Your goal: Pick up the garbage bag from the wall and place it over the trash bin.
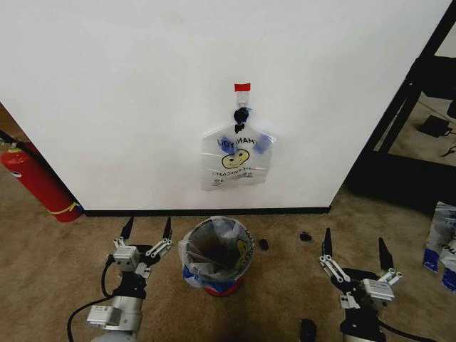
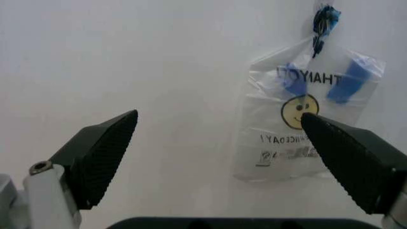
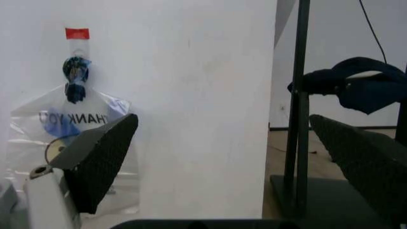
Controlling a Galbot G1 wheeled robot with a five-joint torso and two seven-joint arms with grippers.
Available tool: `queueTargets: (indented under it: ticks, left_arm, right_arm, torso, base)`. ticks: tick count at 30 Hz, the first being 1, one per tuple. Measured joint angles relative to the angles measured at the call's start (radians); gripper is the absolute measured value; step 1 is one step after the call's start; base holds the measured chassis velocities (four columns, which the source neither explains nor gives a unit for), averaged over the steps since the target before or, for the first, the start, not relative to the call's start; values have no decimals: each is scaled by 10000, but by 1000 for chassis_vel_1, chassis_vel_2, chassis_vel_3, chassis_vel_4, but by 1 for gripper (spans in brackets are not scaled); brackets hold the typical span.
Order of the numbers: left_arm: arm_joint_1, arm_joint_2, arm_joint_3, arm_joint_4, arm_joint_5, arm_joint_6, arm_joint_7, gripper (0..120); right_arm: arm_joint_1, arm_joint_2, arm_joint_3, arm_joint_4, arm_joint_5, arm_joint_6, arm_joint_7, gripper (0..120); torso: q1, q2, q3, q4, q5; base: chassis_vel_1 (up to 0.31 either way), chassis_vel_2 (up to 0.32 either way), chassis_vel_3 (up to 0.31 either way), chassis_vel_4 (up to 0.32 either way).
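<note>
bag [image 1: 237, 160] on hook [image 1: 241, 115], frame centre | bin [image 1: 216, 251] below, already lined | left gripper [image 1: 147, 233], right gripper [image 1: 354, 247] low, wide open, empty | risk: thin film tears or snags on hook

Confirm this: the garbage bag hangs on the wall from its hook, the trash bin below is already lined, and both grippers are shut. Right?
Not quite. In the head view the left gripper and right gripper are both open. The garbage bag hangs on the wall, and the trash bin is lined.

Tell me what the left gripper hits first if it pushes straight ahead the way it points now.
Most likely the plain white wall. The open left gripper aims at bare wall beside the clear plastic smiley-face garbage bag, which sits toward one finger's side; depth is unclear, so the bag's edge might brush it.
</note>
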Motion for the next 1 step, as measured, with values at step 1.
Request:
queueTargets:
  ticks: [1]
  left_arm:
    - [16,39,-15,-23,-8,6,-7,100]
  right_arm:
    - [6,3,-1,-18,0,2,0,100]
  torso:
    - [0,0,0,0,2]
  base:
    - [0,0,0,0]
